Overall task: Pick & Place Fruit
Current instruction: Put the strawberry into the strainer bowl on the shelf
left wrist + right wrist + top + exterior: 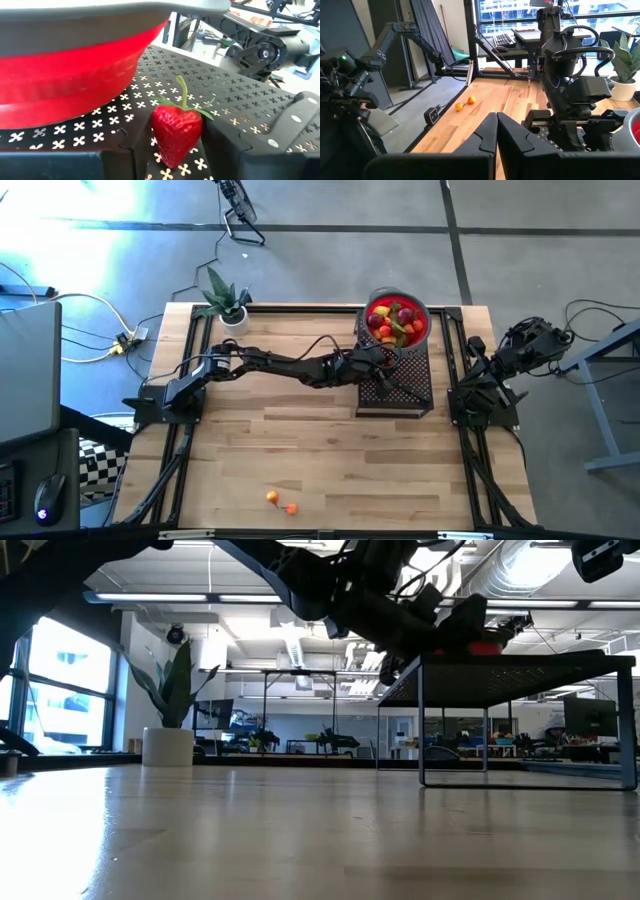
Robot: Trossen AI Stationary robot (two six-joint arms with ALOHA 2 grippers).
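Dark fingers (250, 145) of the left gripper (175, 155) flank a red toy strawberry (176, 134) on the black perforated metal rack (235, 95), gaps showing. Beyond sits the fruit-filled red bowl (70, 85). The right gripper (496, 135), pressed together, waits at the table's right edge.

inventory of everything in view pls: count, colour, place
red bowl: 1, red with grey rim, on the rack's far end, full of mixed fruit
black rack: 1, perforated, table's right side
strawberry: 1, red, on the rack beside the bowl, between the left fingers
orange fruits: 2, near table edge
potted plant: 1, green, white pot, far left corner
left gripper: over the rack, around the strawberry
right gripper: shut, parked at right
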